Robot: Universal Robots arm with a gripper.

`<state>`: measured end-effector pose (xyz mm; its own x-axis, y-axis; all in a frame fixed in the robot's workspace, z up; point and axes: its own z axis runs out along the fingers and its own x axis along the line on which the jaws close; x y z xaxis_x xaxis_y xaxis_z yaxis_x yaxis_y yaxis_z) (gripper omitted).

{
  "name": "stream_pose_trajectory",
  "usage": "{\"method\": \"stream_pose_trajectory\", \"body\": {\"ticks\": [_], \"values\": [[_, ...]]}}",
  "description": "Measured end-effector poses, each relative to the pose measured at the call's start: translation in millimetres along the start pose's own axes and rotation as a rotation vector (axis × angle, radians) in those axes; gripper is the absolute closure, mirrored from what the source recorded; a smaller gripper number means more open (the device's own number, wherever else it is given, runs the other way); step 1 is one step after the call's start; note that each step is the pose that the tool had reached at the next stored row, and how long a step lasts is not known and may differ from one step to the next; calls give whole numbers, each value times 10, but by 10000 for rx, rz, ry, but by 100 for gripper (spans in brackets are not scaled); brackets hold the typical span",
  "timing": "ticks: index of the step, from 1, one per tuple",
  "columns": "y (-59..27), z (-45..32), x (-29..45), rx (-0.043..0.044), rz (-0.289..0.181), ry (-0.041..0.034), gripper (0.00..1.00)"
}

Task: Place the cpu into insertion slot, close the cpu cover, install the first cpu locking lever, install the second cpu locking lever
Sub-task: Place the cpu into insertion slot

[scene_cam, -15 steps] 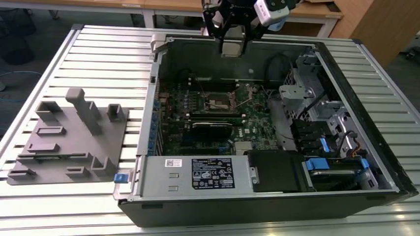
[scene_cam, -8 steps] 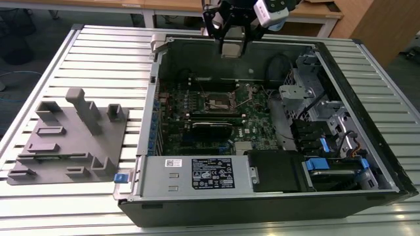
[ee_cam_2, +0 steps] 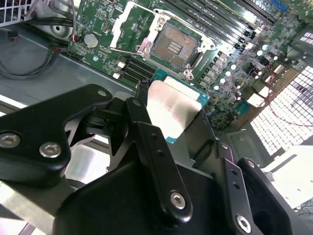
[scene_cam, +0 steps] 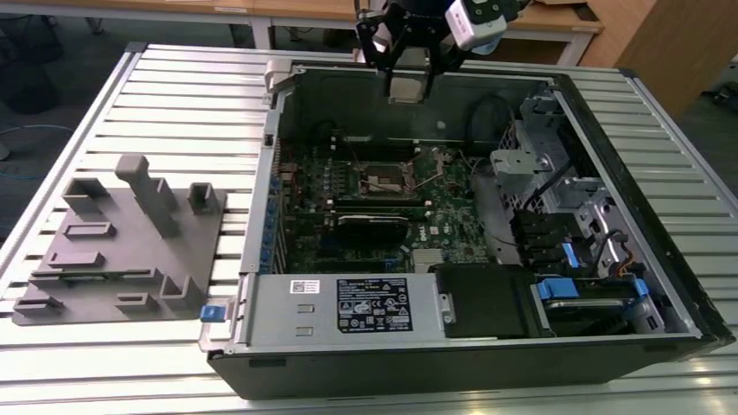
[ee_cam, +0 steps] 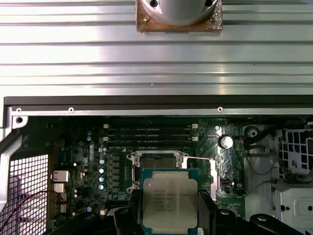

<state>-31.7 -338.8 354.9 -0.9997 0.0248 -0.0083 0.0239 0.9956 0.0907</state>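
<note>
My gripper (scene_cam: 406, 85) hangs over the far wall of the open computer case, shut on the cpu (scene_cam: 406, 89). In both wrist views the cpu (ee_cam_2: 171, 110) (ee_cam: 169, 198) is a flat square chip with a silver top and a green edge, clamped between the black fingers (ee_cam_2: 146, 142). It is well above the board. The insertion slot (ee_cam_2: 176, 43) (scene_cam: 386, 180) lies bare below, with a dark centre and a metal rim; in the first wrist view the chip covers the near part of the insertion slot (ee_cam: 156, 160). The cpu cover (ee_cam_2: 126, 22) stands swung open beside the slot. A thin lever wire (ee_cam_2: 128, 50) sticks out next to it.
The case (scene_cam: 263, 259) lies on a slatted metal table (scene_cam: 173, 104). A power supply (scene_cam: 346, 307) fills its near end and drive cages (scene_cam: 554, 199) line the exterior view's right. Memory sticks (ee_cam: 146, 134) run beside the slot. A grey fixture plate (scene_cam: 116, 251) sits at the exterior view's left.
</note>
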Motion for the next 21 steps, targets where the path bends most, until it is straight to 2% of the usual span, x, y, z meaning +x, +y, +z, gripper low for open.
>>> {"method": "stream_pose_trajectory", "body": {"ticks": [16, 21], "values": [[-4, 38, 1, -2, 1, -1, 46], [-31, 50, -1, -2, -1, 0, 46]]}}
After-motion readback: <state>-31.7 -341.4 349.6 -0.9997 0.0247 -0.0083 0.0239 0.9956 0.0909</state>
